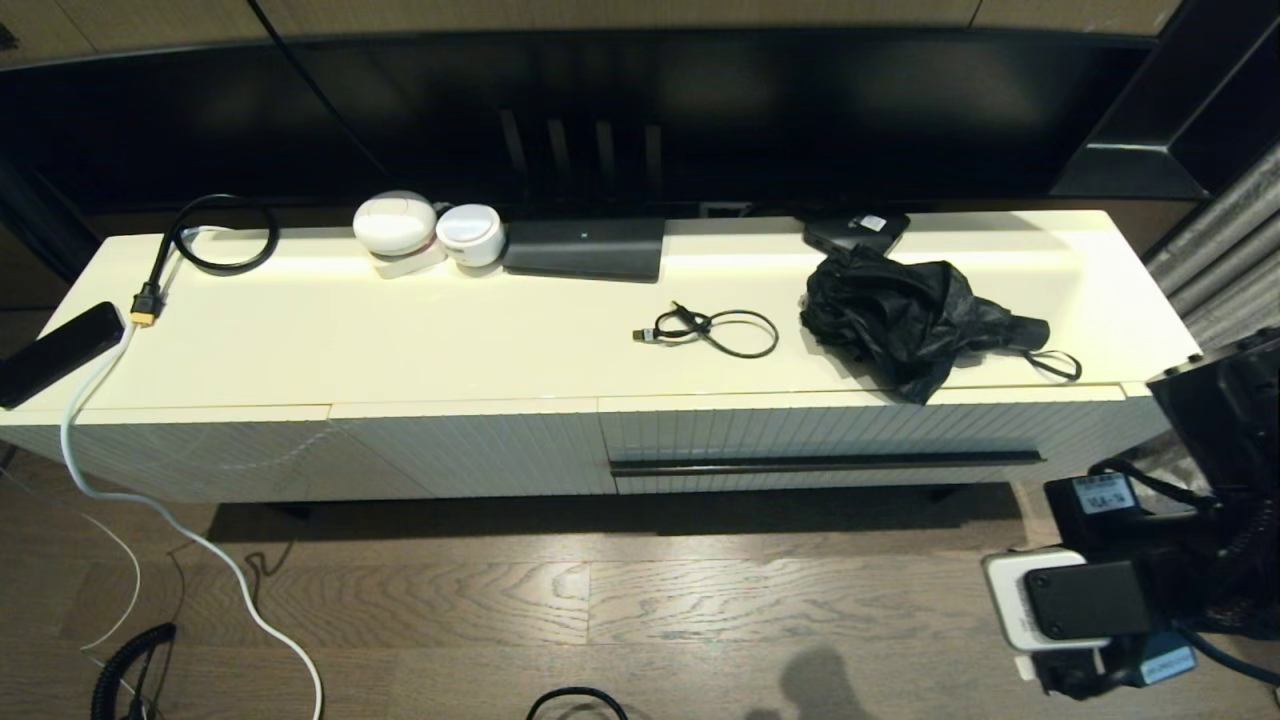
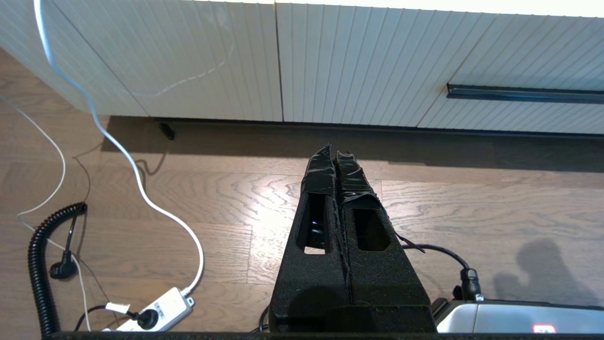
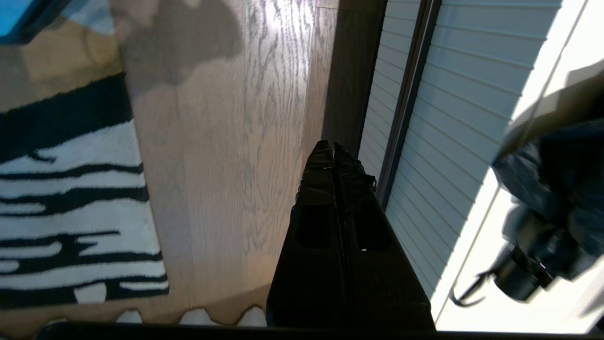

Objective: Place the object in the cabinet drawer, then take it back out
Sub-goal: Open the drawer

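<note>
The cabinet drawer (image 1: 830,430) is pushed in, and its ribbed cream front carries a long black handle strip (image 1: 825,463). On the cabinet top above it lies a crumpled black folding umbrella (image 1: 915,320), with a small coiled black cable (image 1: 715,330) to its left. My right arm (image 1: 1090,600) hangs low in front of the cabinet's right end. The right gripper (image 3: 330,145) is shut and empty, close to the handle strip (image 3: 406,104) but apart from it; the umbrella (image 3: 552,189) shows beyond. My left gripper (image 2: 334,151) is shut and empty over the floor, left of the handle strip (image 2: 524,93).
Two white round devices (image 1: 425,228), a black flat box (image 1: 585,250), a black looped cord (image 1: 215,235) and a black remote (image 1: 55,352) sit on the cabinet top. A white cable (image 2: 122,156), a power strip (image 2: 155,311) and a coiled cord (image 2: 40,264) lie on the wooden floor; a striped rug (image 3: 71,203) is near the right arm.
</note>
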